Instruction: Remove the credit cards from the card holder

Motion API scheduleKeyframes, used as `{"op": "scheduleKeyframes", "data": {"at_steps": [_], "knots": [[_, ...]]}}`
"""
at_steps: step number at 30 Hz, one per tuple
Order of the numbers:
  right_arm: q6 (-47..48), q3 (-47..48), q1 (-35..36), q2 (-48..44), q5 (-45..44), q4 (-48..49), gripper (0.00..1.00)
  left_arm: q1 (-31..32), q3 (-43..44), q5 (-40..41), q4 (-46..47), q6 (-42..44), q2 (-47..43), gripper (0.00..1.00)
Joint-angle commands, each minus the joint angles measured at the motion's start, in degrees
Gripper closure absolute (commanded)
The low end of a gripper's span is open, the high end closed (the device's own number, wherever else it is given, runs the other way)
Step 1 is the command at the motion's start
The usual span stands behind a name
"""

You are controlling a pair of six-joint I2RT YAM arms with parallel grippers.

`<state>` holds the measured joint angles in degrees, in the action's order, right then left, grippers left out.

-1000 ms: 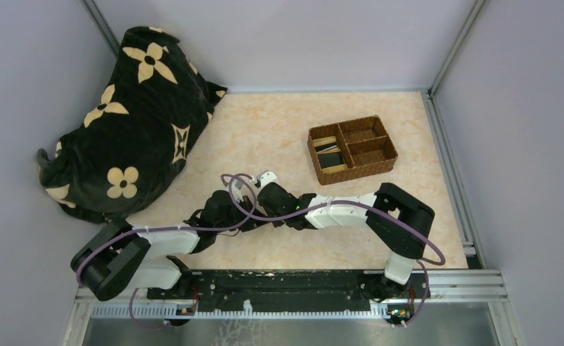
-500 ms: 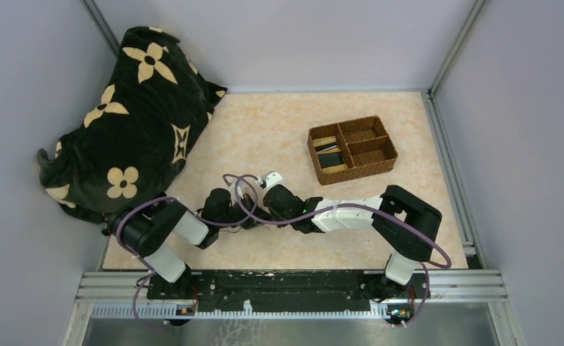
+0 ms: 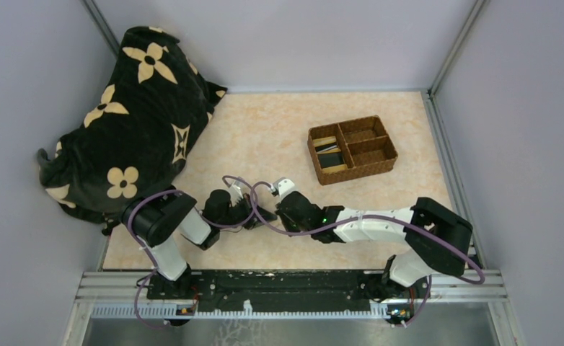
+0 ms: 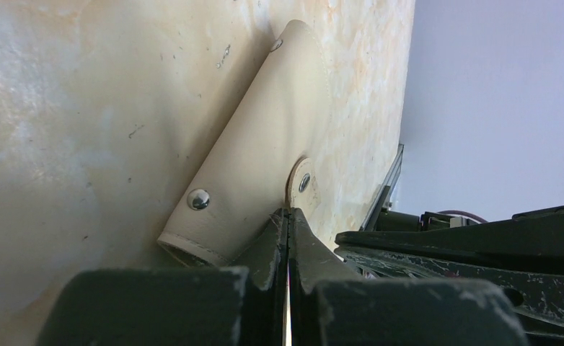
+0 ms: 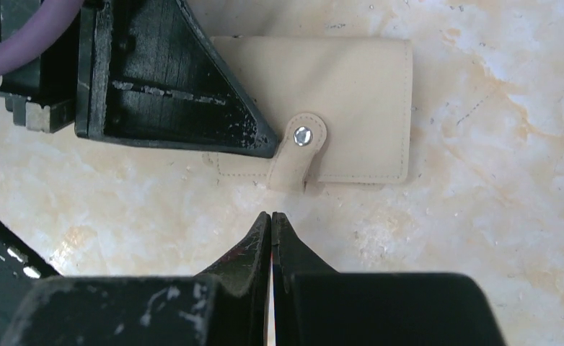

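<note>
The cream-beige card holder (image 5: 358, 94) lies folded shut on the table, its snap tab (image 5: 301, 148) fastened. In the left wrist view the card holder (image 4: 257, 144) lies just ahead of my shut left gripper (image 4: 288, 213). The left gripper's tip (image 5: 268, 150) rests on the holder right beside the tab. My right gripper (image 5: 270, 215) is shut and empty, a short gap below the tab's end. In the top view both grippers (image 3: 259, 215) (image 3: 283, 209) meet at the table's near middle and hide the holder. Credit cards (image 3: 328, 148) lie in the tray's left compartment.
A brown woven compartment tray (image 3: 369, 150) stands at the back right. A black blanket with cream flowers (image 3: 128, 108) is heaped at the far left. Grey walls close in three sides. A metal rail (image 3: 293, 281) runs along the near edge.
My right arm has drawn back to the right, its gripper sliding a little right off the holder. My left arm has folded its elbow up while its gripper stays at the holder.
</note>
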<state>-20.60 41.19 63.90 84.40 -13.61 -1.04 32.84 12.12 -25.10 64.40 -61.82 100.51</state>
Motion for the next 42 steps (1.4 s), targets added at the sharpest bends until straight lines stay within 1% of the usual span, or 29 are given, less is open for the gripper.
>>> {"op": "scheduleKeyframes", "data": {"at_steps": [1,3,5,6,9,11,12,14,16,18,19,20,21,22,25,28,32,36,37,40,41,42], "knots": [[0.4,-1.2,0.4,-3.9,0.9,4.2,1.00,-1.0,-1.8,7.7,-9.4,2.5,2.7,1.00],[0.3,-1.4,0.2,-4.1,1.0,4.3,1.00,-1.0,-1.7,7.2,-9.0,2.7,2.6,1.00],[-0.2,0.2,-0.3,-2.4,0.2,2.4,1.00,-1.0,-1.7,5.9,-8.1,2.6,2.5,1.00],[-0.4,1.0,-0.5,-1.3,-0.6,1.8,0.97,-1.0,-1.9,5.3,-7.5,2.3,2.3,1.00],[-0.1,3.7,-0.7,1.2,-3.0,1.2,0.71,-1.0,-2.8,4.4,-5.6,1.8,1.0,1.00],[0.6,5.5,-1.0,2.4,-3.5,1.1,0.63,-1.0,-3.4,2.7,-4.8,2.7,-1.1,1.00],[0.9,6.3,-1.2,2.9,-3.7,1.0,0.61,-1.0,-3.4,1.7,-5.2,3.3,-2.7,1.00],[1.7,7.6,-1.6,3.5,-3.9,1.0,0.60,-0.9,-2.6,1.3,-9.2,4.8,-6.3,1.00],[2.4,8.8,-1.9,4.3,-4.0,0.7,0.60,-0.9,-1.3,2.1,-15.9,7.1,-10.8,1.00],[3.2,10.1,-2.4,5.4,-4.0,0.1,0.60,-0.9,0.2,4.6,-23.6,10.2,-15.5,1.00],[3.5,10.9,-2.7,6.2,-3.9,-0.5,0.55,-0.9,0.9,6.2,-28.4,11.4,-17.7,1.00],[4.0,11.7,-3.0,7.0,-3.9,-0.9,0.52,-0.9,1.6,7.9,-31.8,12.6,-19.6,1.00],[4.4,12.4,-3.1,7.8,-3.9,-1.3,0.49,-1.0,2.2,9.4,-34.3,13.6,-21.0,1.00],[4.8,13.1,-3.2,8.5,-4.1,-1.5,0.48,-1.0,2.6,10.6,-36.0,14.5,-22.1,1.00],[5.3,14.6,-3.1,9.7,-3.4,-2.2,0.47,-1.0,3.0,12.0,-37.5,15.4,-23.0,1.00],[5.4,15.3,-3.2,12.9,-3.4,-3.0,0.47,-0.9,2.8,11.2,-36.0,14.7,-21.3,1.00],[4.8,14.4,-3.2,14.5,-3.4,-3.4,0.47,-1.0,1.8,10.6,-33.1,13.7,-18.7,1.00],[4.3,13.4,-3.1,15.4,-2.5,-2.9,0.48,-1.0,1.1,11.6,-33.3,13.7,-17.9,1.00],[4.2,13.3,-3.2,15.7,-2.5,-3.1,0.51,-1.0,0.9,11.8,-33.2,13.7,-18.0,1.00],[3.9,13.3,-3.1,16.3,-2.9,-4.5,0.66,-1.0,0.5,12.1,-33.2,13.7,-18.5,1.00],[3.7,13.5,-3.1,16.7,-3.0,-5.2,0.72,-1.0,0.4,12.2,-33.2,13.7,-18.7,1.00],[3.5,13.6,-3.2,17.0,-3.0,-5.9,0.81,-1.0,0.4,12.3,-33.2,13.8,-18.9,1.00]]}}
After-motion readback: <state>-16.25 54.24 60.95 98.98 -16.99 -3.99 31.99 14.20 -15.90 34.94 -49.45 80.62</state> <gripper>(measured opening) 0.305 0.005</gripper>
